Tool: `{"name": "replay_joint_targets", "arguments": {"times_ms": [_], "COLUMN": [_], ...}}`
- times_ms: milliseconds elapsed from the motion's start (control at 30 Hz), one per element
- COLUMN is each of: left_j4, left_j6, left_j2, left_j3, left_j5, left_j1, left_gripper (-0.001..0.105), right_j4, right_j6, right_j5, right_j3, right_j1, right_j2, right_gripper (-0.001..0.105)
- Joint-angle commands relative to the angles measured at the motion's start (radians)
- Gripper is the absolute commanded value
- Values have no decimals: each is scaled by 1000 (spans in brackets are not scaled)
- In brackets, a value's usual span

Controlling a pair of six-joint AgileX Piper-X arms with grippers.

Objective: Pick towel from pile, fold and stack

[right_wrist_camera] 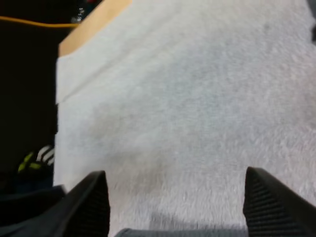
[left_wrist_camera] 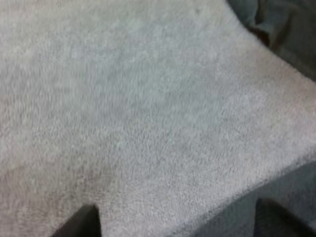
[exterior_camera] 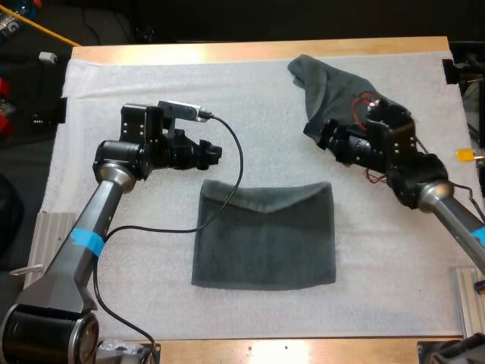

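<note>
The wooden counter (exterior_camera: 265,50) carried a white mat (exterior_camera: 250,98) over nearly all its top. A flat towel (exterior_camera: 265,243), dark grey-green, lay on the mat's near middle, its far edge doubled over. A crumpled towel (exterior_camera: 333,83) of the same colour sat at the far right. On the left arm (exterior_camera: 114,189), the left jaws stood wide apart and empty over bare mat, just beyond the flat towel's far left corner. On the right arm (exterior_camera: 439,201), the right jaws were likewise spread, gripping nothing, at the crumpled towel's near edge.
</note>
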Motion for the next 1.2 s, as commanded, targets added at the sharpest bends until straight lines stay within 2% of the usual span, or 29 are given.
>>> {"name": "replay_joint_targets", "arguments": {"times_ms": [0, 167, 267, 367, 533, 633, 700, 867, 1167], "left_j4": [30, 139, 198, 264, 383, 460, 500, 537, 531], "left_j6": [17, 93, 117, 121, 122, 122, 122, 122, 122], "left_j2": [-11, -78, -150, -229, -350, -400, -427, -459, -460], "left_j3": [-7, -7, -7, -7, -7, -7, -4, 9, 117], "left_j5": [11, 16, 16, 16, 14, 14, 14, 14, 14], "left_j1": [-2, -2, -2, -2, -2, -2, -2, -2, -2], "left_gripper": [61, 61, 61, 61, 61, 61, 61, 61, 61], "right_j4": [27, 170, 265, 342, 421, 440, 440, 459, 460], "right_j6": [-33, -145, -209, -232, -268, -268, -268, -268, -266], "right_j5": [-24, -38, -39, -28, 9, 87, 99, 86, 65], "right_j3": [-4, -4, -4, -4, -4, -4, -4, -4, -44], "right_j1": [-2, 45, 89, 143, 241, 285, 297, 298, 298], "right_j2": [-25, -101, -145, -177, -193, -193, -186, -130, 65], "right_gripper": [58, 50, 42, 31, 0, 0, 0, 0, 0]}}
